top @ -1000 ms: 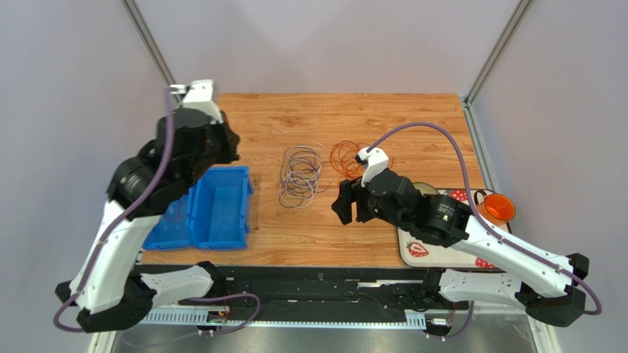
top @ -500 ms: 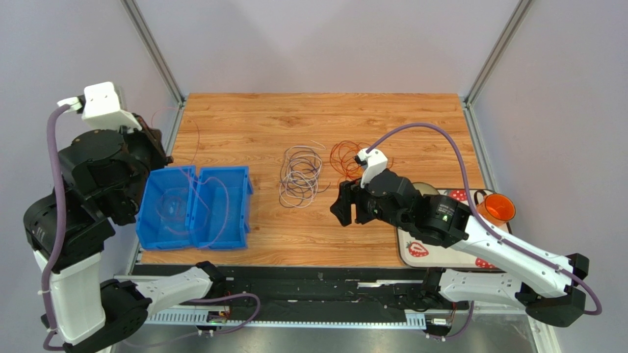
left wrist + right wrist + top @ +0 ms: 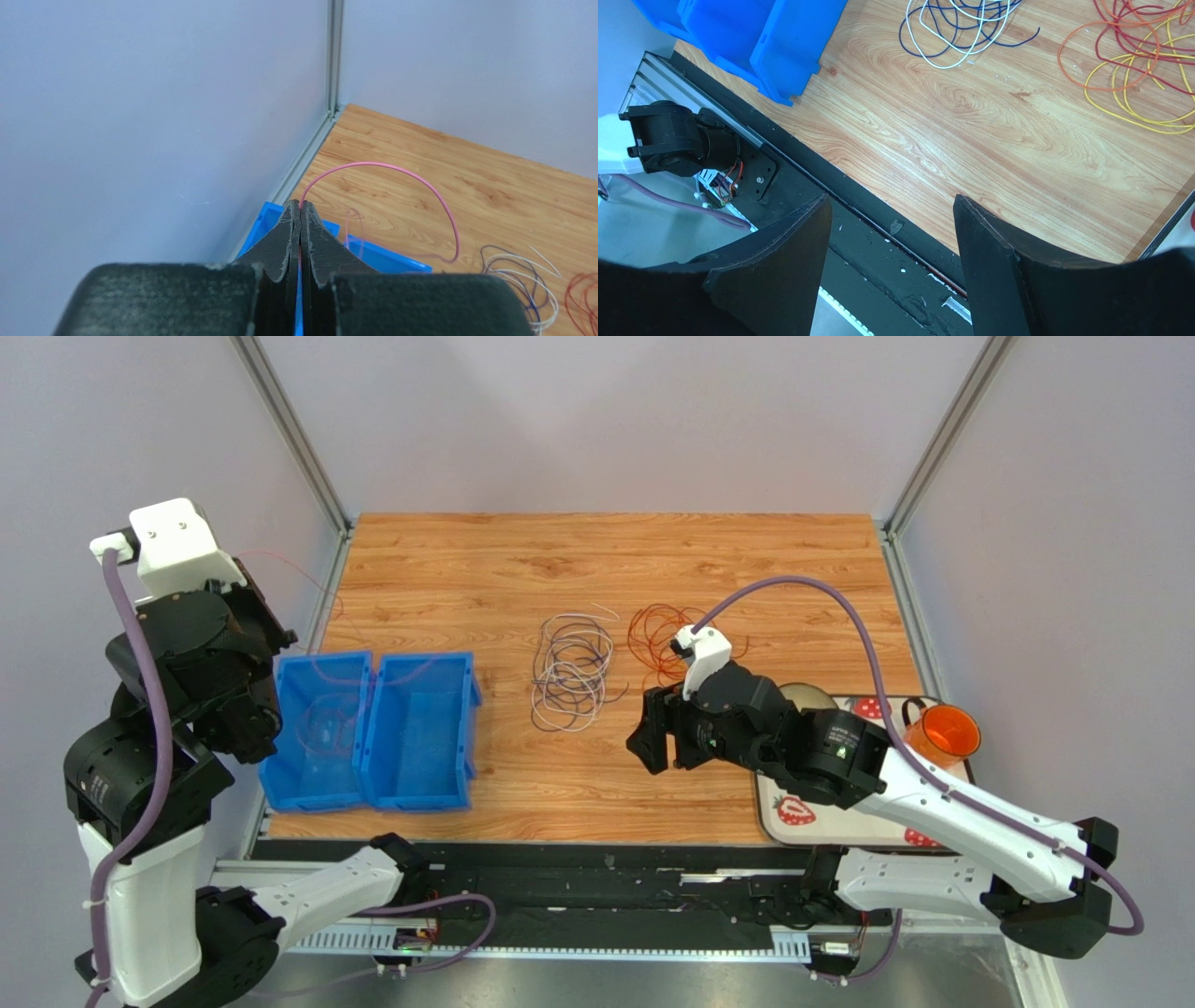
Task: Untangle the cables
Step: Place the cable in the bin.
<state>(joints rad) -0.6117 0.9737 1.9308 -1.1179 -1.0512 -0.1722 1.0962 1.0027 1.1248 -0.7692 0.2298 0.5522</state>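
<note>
**Top view**
- Counter (image 3: pixel 786 560): wood-grain board.
- Bin (image 3: pixel 421 742): blue, two compartments, on the counter.
- Left arm (image 3: pixel 183 686): raised, left of the bin and off the counter's edge. The state of the left jaws cannot be told here.
- Pink cable (image 3: pixel 288 563): a thin strand in the air beyond the bin's left end, by the left arm.
- Pale coil (image 3: pixel 572 669): white, purple and dark loops, flat on the counter right of the bin, apart from it.
- Red coil (image 3: pixel 657 634): red-orange loops just beside the pale coil, on the side away from the bin.
- Right arm (image 3: pixel 828 749): right jaws over bare wood right of the bin, nearer the robot than both coils.
- Cup (image 3: pixel 943 734): orange, far right of the bin.

**Left wrist**
- Left jaws: clenched, pinching the pink cable (image 3: pixel 414 175) at their tips. The strand arcs up and over, then drops towards the bin (image 3: pixel 386 257).
- Pale coil (image 3: pixel 519 276) and red coil (image 3: pixel 582 294): on the counter right of the bin.

**Right wrist**
- Right jaws: released, spread wide, nothing between them.
- Bin (image 3: pixel 759 35): top left corner of the view.
- Pale coil (image 3: pixel 969 28): navy and white strands, near the bin.
- Red coil (image 3: pixel 1137 63): red, orange and yellow strands, farther from the bin.
</note>
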